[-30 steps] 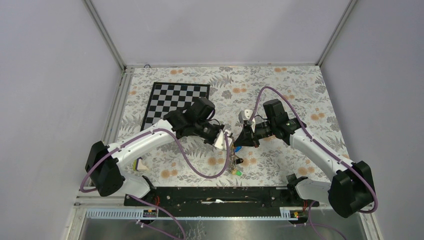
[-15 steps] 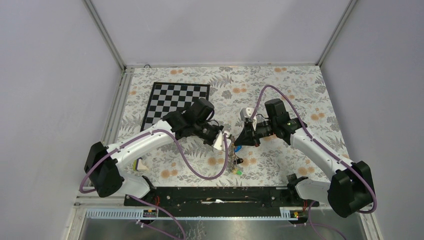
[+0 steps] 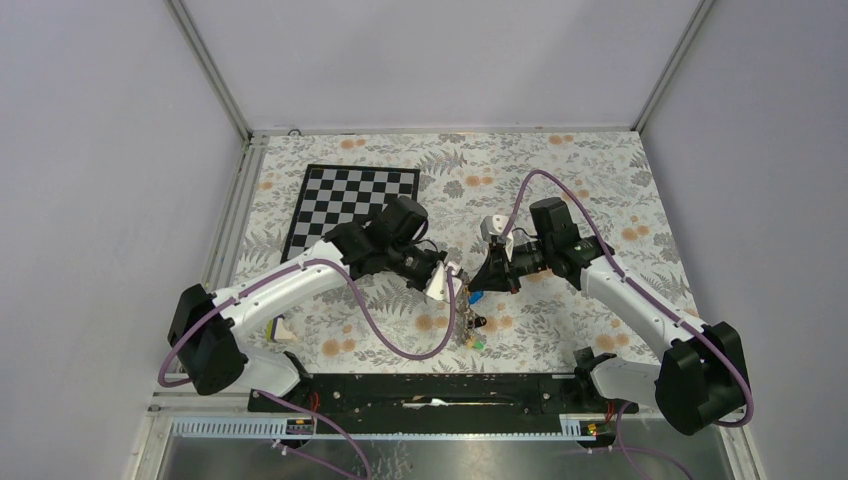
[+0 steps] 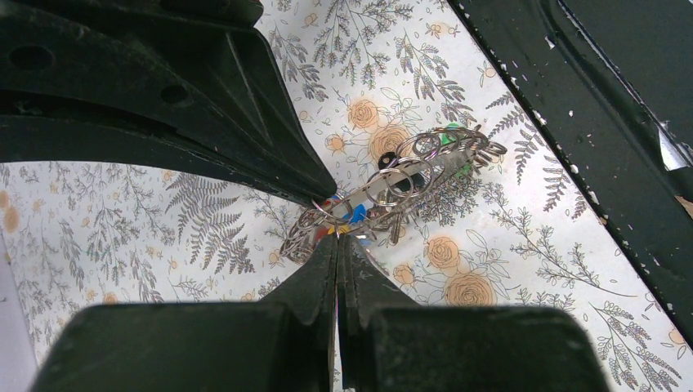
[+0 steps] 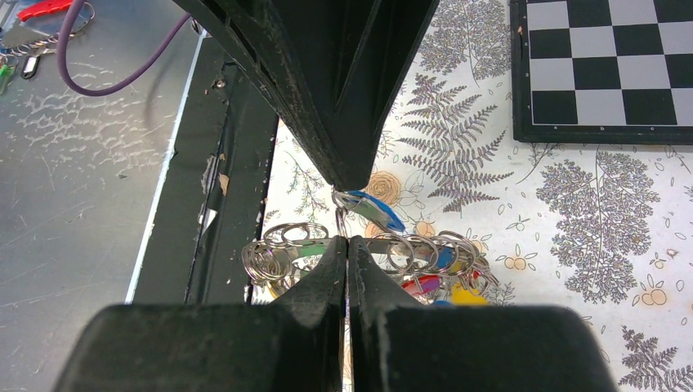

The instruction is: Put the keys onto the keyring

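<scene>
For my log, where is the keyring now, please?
Top view: the keyring is central, at the tips of the left gripper and right gripper.

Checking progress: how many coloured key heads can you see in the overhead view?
4, in a line running toward the near edge: blue key farthest, black key middle, green and yellow keys nearest. More may be hidden on the keyring.

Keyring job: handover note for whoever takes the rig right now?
Left gripper: jaws shut at one end of the keyring, beside the blue key.
Right gripper: jaws shut on the keyring mid-length.
The keyring sits between the two grippers.
Done: other coloured keys (red, yellow, green) look threaded.
Left to do: cannot tell whether the blue key is fully on, so check it first.
</scene>
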{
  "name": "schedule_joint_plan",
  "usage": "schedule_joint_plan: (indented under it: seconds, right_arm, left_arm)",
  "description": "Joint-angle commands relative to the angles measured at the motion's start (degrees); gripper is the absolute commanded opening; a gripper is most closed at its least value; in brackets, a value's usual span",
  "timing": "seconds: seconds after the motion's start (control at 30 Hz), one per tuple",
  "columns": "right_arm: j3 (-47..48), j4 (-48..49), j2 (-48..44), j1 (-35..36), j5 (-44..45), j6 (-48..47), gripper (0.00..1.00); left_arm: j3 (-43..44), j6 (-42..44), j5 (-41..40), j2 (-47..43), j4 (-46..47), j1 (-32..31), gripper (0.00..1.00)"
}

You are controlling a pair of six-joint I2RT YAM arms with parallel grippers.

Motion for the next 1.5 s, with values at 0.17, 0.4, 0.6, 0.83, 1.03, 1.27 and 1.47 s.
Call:
schedule_joint_plan:
  seconds: [0.17, 0.4, 0.6, 0.83, 1.03, 1.27, 1.47]
  right_arm:
    - [0.3, 3.1, -1.1, -0.5, -2.3, 0.1, 0.0]
    - [0.5, 3.2, -1.3, -0.5, -2.4, 0.4, 0.0]
    - [1.2, 3.3, -1.1, -0.9, -3.7, 1.8, 0.0]
    - [0.6, 5.8, -1.3, -1.8, -4.1, 4.3, 0.0]
    - [0.7, 5.9, -1.5, -2.4, -4.5, 4.8, 0.0]
    - [-0.1, 8.5, -1.8, -2.8, -5.0, 7.3, 0.0]
    - [0.5, 9.3, -2.1, -2.8, -4.0, 8.7, 0.0]
  left_arm:
    - [2.3, -0.6, 3.3, 0.2, 1.1, -0.1, 0.0]
    - [3.0, -1.0, 3.7, 1.3, 1.2, -0.1, 0.0]
    - [0.8, 0.3, 3.3, -0.2, 1.2, -0.1, 0.0]
    - [0.1, 0.5, 3.4, -1.2, 1.2, -0.1, 0.0]
    - [-0.3, 0.7, 3.5, -1.4, 1.2, 0.0, 0.0]
    - [-0.1, 0.5, 3.3, -1.6, 1.2, -0.1, 0.0]
    - [0.1, -4.8, 1.2, -1.1, 5.6, -0.1, 0.0]
